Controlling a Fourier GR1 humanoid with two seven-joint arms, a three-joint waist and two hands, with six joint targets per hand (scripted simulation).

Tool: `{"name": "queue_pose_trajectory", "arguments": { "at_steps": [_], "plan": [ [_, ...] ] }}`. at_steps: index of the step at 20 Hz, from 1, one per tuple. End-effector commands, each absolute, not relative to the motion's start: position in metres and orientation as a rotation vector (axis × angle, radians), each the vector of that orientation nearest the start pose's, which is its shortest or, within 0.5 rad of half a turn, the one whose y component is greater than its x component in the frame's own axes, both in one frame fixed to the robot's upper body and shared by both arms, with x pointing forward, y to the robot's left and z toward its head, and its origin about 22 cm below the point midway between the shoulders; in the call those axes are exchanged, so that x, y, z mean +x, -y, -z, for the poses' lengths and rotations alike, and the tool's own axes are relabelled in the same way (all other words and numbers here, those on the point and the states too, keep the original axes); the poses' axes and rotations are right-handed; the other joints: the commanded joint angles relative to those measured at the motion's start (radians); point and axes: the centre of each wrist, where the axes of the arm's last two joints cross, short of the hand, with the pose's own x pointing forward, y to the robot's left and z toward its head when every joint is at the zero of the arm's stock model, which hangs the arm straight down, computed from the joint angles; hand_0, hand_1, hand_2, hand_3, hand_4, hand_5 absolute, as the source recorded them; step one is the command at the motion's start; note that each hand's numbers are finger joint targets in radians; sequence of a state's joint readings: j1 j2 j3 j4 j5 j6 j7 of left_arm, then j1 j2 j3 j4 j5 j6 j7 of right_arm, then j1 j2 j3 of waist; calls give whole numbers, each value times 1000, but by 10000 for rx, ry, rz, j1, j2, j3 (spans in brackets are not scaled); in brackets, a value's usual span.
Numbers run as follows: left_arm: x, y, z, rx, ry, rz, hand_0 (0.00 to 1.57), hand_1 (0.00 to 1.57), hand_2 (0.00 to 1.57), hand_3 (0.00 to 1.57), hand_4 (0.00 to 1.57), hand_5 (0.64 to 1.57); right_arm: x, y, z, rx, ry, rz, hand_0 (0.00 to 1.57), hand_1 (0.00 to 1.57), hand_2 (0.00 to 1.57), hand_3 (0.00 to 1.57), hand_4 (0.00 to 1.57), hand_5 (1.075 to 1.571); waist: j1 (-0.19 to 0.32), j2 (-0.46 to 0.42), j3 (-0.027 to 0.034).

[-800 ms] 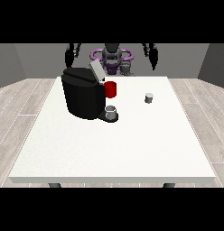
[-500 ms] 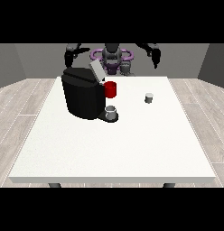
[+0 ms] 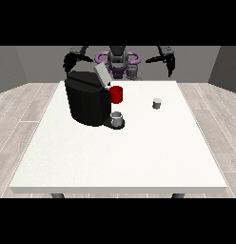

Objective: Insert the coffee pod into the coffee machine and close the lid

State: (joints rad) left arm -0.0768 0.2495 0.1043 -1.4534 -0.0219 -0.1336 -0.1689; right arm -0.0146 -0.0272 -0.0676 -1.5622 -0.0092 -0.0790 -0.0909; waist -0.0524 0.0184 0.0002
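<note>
Pod: the coffee pod (image 3: pixel 157 103) is seen standing free on the white table (image 3: pixel 139 152), right of centre, well apart from the machine.
Machine: the coffee machine (image 3: pixel 87 97) sits upper left; its lid (image 3: pixel 102 75) is raised.
Hands: the hand at the view's right (image 3: pixel 170 62) and the hand at the view's left (image 3: pixel 70 61) are raised, nothing held; finger spread cannot be told.
Progress: judged not begun; pickup, insertion and lid closing are left.

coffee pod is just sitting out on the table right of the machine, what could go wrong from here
1. The coffee pod is small and stands alone; the hand at the view's right, raised behind the table, could knock it over on reaching.
2. The lid stands tilted open on the coffee machine, and an arm sweeping past could bump it shut before loading.
</note>
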Motion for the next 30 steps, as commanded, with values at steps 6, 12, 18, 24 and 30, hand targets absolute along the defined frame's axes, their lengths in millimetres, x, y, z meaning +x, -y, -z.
{"name": "queue_pose_trajectory", "arguments": {
  "at_steps": [6,12,18,24,30],
  "plan": [
    [304,-358,-33,2364,15626,2827,0,0,0,0,0,1571,255,230,-19,-574,17610,752,0,0,0,0,186,1571,-829,958,-4],
    [325,-360,-24,2662,14763,2883,0,0,0,0,0,1571,259,227,-27,-261,17296,451,0,0,0,0,283,1571,-968,1013,-4],
    [340,-383,-32,3263,14743,3003,0,0,0,0,0,1571,275,229,-39,-232,17808,290,0,0,0,0,352,1571,-1138,1955,-5],
    [349,-351,-17,3572,14187,4549,0,0,113,0,0,1571,287,228,-28,-998,16800,573,0,0,0,0,371,1571,-765,1698,-3],
    [344,-353,7,4168,13741,4991,446,446,606,295,0,1571,278,211,-12,-1323,16518,250,0,0,0,0,424,1571,-771,1648,-6]
  ]
}}
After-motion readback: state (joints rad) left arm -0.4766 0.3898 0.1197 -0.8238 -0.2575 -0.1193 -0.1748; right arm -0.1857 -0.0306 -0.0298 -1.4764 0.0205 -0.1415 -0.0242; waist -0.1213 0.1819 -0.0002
